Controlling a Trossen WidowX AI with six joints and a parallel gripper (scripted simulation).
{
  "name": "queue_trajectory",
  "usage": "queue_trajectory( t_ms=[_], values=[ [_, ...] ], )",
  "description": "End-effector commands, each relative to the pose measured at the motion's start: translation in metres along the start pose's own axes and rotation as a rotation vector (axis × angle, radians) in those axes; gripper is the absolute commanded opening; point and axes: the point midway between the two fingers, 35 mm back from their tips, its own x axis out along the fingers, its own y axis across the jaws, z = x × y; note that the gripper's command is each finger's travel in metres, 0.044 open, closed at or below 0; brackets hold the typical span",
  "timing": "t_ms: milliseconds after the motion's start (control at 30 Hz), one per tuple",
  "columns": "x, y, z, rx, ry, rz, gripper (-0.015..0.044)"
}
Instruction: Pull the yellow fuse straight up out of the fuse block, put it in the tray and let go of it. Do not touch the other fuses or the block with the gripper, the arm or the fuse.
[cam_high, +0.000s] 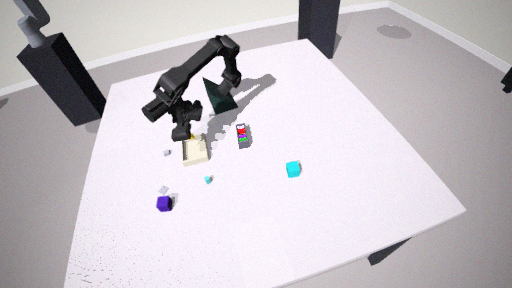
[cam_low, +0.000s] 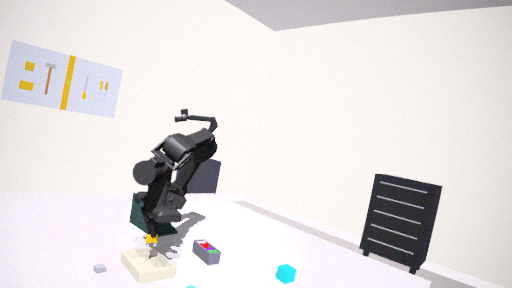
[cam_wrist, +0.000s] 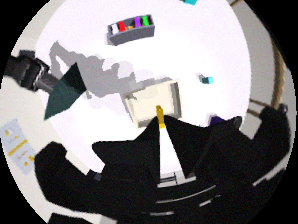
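The yellow fuse (cam_low: 151, 239) is held clamped in the nearly closed gripper (cam_low: 151, 235), suspended above the far edge of the tray (cam_low: 131, 264). The fuse block (cam_high: 243, 135) is seen on the bench (cam_high: 325, 150), apart from the tray.

Hand (cam_wrist: 161, 137) grips yellow fuse (cam_wrist: 161, 115) over tray (cam_wrist: 154, 102) (fuse block (cam_wrist: 131, 30) beyond).

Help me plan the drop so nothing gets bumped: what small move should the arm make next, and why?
Probably a short move further over the shallow cream tray, then down. The dark parallel-jaw gripper is shut on the small yellow fuse, which hangs above the tray's far edge rather than its middle. The grey fuse block stands apart to the side.
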Motion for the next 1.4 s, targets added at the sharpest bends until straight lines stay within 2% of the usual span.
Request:
queue_trajectory(
  t_ms=[0, 867, 1267, 1367],
  values=[
    [0.004, -0.001, -0.003, -0.007, 0.005, 0.001, 0.0],
    [0.04, 0.0, -0.003, -0.008, 0.004, 0.001, 0.0],
    [0.037, 0.0, -0.003, -0.011, 0.006, 0.003, 0.0315],
    [0.018, -0.001, -0.004, -0.009, 0.006, 0.002, 0.033]
  ],
)
